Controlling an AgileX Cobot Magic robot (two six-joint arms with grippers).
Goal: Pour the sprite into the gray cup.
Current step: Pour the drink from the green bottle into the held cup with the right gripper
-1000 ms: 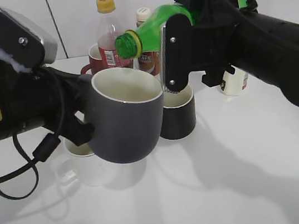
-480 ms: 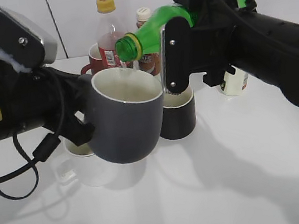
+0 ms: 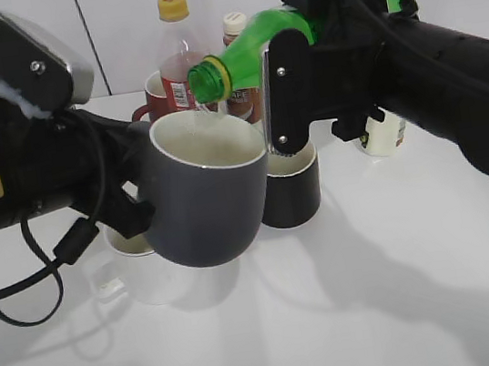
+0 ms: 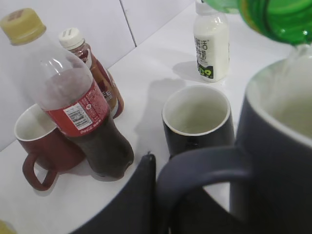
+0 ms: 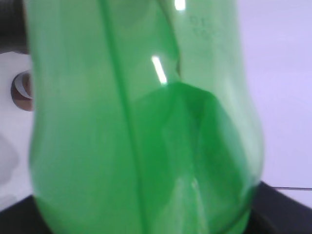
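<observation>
Right jaws point(image 3: 302, 73) clamped on the tall translucent green plastic sprite bottle point(image 3: 252, 48), upper centre of the exterior view, tipped near-horizontal with its open mouth pointing left and down. The mouth sits just above the far rim of the squat rounded charcoal-gray cup point(image 3: 204, 189) with cream inside. A thin clear stream shows between mouth and cup interior. Right wrist view is filled by green bottle wall point(image 5: 141, 122).

Left jaws point(image 3: 129, 209) closed on the gray cup's handle side; cup is held up off the white worktop point(image 3: 380, 291), left of centre. In the left wrist view the loop handle point(image 4: 195, 165) fills the lower middle.

On the worktop behind:
- straighter black mug point(image 4: 197, 122), centre
- red-labelled cola bottle with yellow cap point(image 4: 78, 102), left
- dark red mug point(image 4: 41, 146), far left
- brown bottle with white cap point(image 4: 97, 73)
- small white bottle point(image 4: 210, 41), top

A white mug point(image 3: 141, 263) sits under the gray cup.
</observation>
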